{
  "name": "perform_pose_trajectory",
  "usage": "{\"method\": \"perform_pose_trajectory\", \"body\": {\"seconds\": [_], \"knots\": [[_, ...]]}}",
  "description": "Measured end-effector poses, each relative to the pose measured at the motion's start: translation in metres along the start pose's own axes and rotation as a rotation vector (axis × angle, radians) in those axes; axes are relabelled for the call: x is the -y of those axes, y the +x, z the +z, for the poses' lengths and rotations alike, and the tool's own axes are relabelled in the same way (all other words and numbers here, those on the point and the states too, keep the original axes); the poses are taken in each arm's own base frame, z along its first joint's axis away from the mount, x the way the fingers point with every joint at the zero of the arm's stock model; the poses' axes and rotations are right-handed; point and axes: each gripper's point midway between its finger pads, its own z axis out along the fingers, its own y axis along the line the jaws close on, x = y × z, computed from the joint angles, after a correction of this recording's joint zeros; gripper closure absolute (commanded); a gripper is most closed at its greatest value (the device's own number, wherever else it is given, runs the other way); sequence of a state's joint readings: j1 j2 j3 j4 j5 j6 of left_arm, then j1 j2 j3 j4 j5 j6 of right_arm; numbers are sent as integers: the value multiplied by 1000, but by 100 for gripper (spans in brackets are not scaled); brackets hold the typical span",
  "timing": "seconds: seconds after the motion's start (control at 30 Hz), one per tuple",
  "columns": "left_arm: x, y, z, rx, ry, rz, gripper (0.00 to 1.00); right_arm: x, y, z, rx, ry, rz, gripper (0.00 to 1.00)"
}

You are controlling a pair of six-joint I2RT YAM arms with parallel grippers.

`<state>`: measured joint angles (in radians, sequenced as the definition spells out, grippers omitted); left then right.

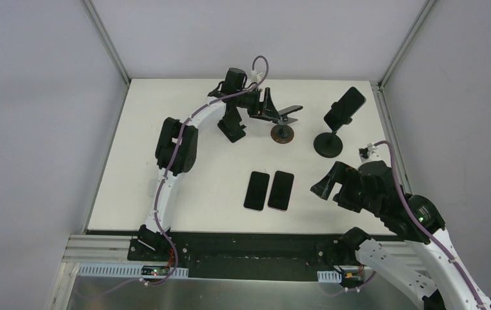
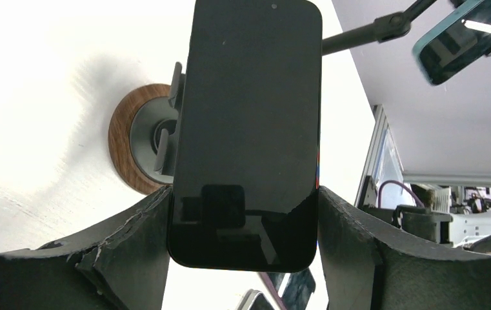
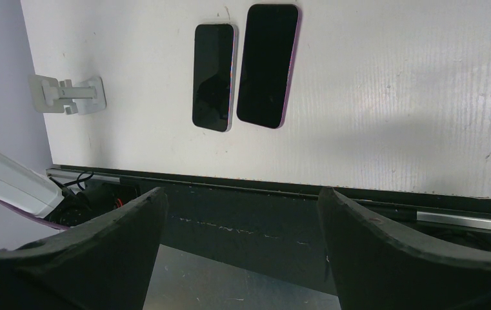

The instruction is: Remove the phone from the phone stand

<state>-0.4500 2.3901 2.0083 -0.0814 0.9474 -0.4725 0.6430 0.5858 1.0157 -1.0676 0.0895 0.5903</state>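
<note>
Resting between the left fingers (image 2: 120,258), touching both: the phone (image 2: 249,129).

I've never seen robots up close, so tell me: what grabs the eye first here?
The left tool pinches a dark phone just lifted off a wood-based stand at the table's far side. Two more phones lie flat side by side mid-table, with the right tool hovering open beside them.

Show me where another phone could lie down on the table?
Bare table left of the left arm, and the strip between the two flat phones and the wooden-based stand. Crowded far right: black stand, right gripper.
</note>
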Motion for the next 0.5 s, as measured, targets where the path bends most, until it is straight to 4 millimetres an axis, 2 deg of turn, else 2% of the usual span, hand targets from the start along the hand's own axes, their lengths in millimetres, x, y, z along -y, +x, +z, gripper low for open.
{"method": "perform_pose_trajectory", "body": {"seconds": [0.33,0.5], "knots": [[38,-42,-30,115,-42,44,100,0,0,-1,2,-3,0,11],[61,-49,-56,179,-99,72,100,0,0,-1,3,-3,0,11]]}}
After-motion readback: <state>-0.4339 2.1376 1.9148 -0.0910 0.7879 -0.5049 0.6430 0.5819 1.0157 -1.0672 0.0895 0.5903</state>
